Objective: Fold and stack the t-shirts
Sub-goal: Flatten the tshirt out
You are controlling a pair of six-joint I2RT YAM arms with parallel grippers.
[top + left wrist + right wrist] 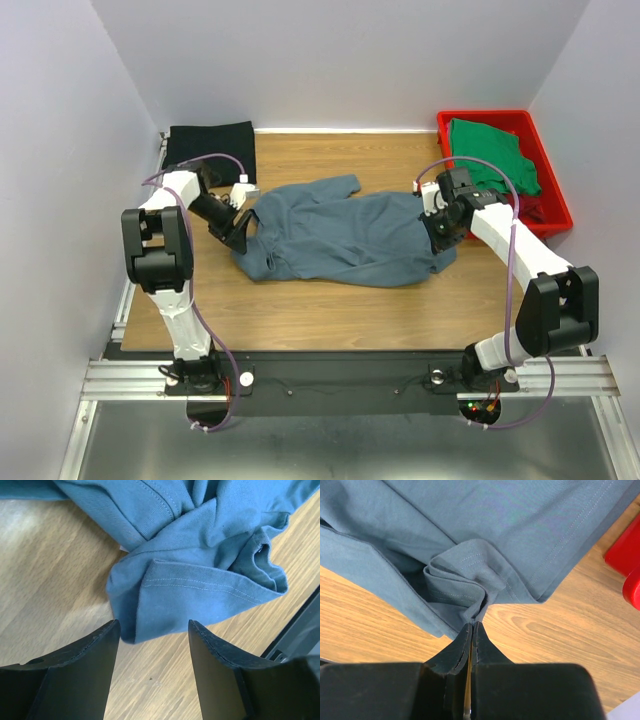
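Right wrist: right gripper (471,626) pinches the slate blue-grey soft cloth t-shirt (485,525). Left gripper (154,627), jaws wide, should seat fully on the hem (200,584) at its 12 o'clock.

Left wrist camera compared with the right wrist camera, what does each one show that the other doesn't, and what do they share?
Only the left wrist view: the left gripper open, with a stitched, folded-over corner of the blue-grey shirt lying just ahead of the gap. Only the right wrist view: the right gripper shut on a bunched pinch of that shirt, and a piece of the red tray at the right edge. Both: the same blue-grey shirt lying on the wooden table.
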